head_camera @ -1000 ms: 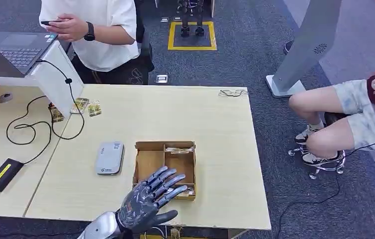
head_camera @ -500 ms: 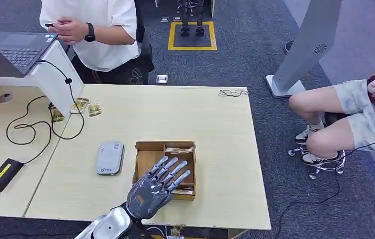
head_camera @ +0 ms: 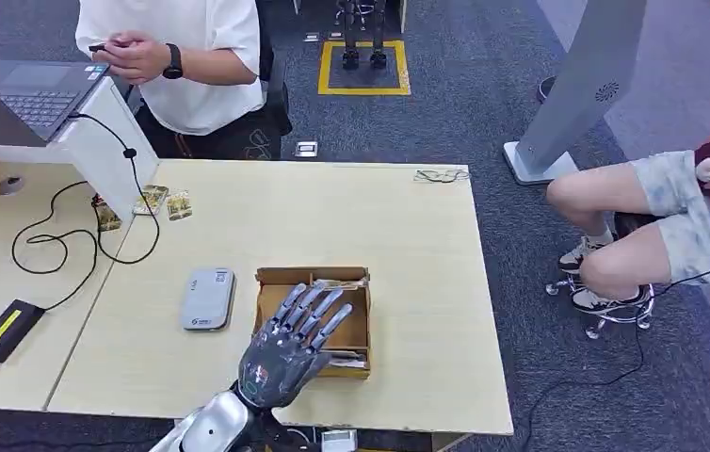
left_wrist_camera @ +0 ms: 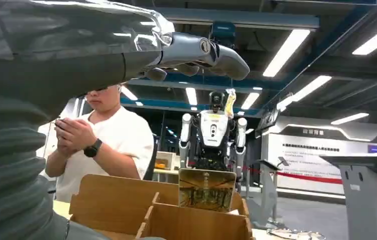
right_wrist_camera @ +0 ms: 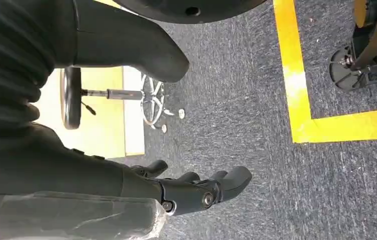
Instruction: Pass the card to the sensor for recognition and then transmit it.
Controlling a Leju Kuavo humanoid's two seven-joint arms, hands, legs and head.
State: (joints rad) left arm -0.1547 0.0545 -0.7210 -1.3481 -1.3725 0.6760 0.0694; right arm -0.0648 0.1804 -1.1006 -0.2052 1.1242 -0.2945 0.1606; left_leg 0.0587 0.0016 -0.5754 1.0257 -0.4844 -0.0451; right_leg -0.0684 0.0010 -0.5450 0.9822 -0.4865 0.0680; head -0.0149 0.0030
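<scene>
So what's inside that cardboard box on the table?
The cardboard box has compartments; a card stands upright at a divider. The left hand hovers over it, covering part of the inside.

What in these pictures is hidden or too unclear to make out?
- Near part of the cardboard box: in the head view the left hand hovers over it.
- Card standing in the box: the box wall cuts off its lower edge in the left wrist view; its print is too small to read.
- Grey sensor: label too small in the head view.
- Right hand: whether its curled fingers are closed, right wrist view.
</scene>
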